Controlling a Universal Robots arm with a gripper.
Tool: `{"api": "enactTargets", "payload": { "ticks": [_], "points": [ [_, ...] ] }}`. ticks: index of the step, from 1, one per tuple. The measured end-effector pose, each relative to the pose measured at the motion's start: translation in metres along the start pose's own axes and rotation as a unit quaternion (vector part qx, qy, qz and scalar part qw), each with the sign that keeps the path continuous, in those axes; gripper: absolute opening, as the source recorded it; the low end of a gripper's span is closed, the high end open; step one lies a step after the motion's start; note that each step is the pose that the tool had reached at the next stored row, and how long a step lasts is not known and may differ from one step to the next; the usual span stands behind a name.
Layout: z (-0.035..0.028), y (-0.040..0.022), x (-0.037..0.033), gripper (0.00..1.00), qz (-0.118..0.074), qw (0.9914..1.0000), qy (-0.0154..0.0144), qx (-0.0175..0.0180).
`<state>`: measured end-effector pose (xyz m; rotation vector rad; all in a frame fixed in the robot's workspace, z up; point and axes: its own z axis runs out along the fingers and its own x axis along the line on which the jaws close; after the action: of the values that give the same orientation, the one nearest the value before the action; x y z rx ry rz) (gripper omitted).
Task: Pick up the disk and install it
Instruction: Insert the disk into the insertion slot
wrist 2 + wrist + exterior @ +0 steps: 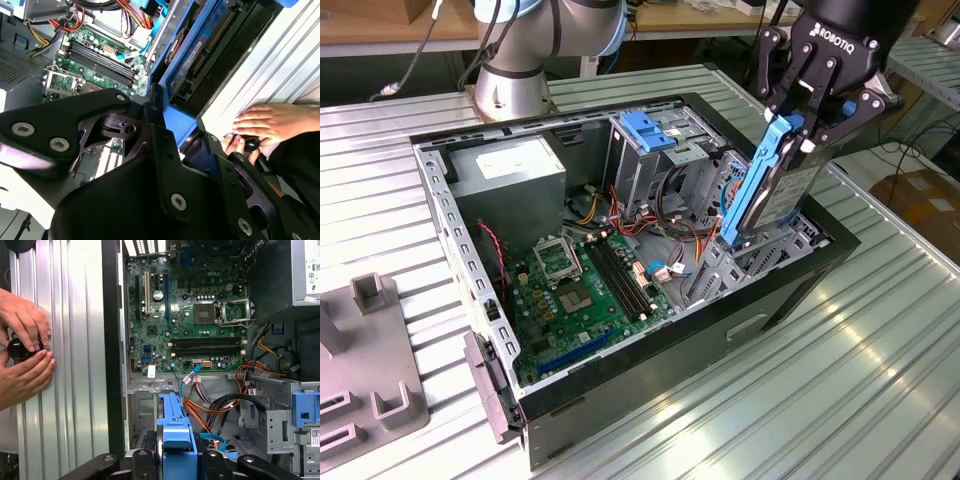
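Observation:
The disk [778, 192], a flat grey drive in a bright blue carrier rail, stands steeply tilted over the open computer case [800, 290]. Its lower end dips into the drive bay at the case corner on the exterior view's right. My gripper [798, 125] is shut on the disk's upper end, one black finger on each side of the blue rail. In the first wrist view the blue carrier [175, 430] sits between my fingers [144, 460]. In the second wrist view the disk [210, 45] runs away from the gripper toward the case.
Inside the case lie a green motherboard [590, 290], a grey power supply box [510, 170], a light-blue latch block [645, 130] and loose coloured cables [215, 405]. A person's hands [25, 340] hold a black knob on the ribbed table beside the case. A grey fixture [370, 380] stands at the exterior view's left.

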<state>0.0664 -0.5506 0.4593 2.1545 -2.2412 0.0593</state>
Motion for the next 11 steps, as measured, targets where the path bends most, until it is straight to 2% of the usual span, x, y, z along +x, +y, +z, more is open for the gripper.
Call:
{"api": "enactTargets", "payload": {
  "ticks": [5, 11],
  "points": [
    [0.0063, -0.0004, -0.0003, 0.37, 0.002, 1.00000, 0.0002, -0.0001],
    [0.0106, -0.0004, -0.0004, 0.37, 0.002, 1.00000, 0.0002, -0.0001]
  ]
}}
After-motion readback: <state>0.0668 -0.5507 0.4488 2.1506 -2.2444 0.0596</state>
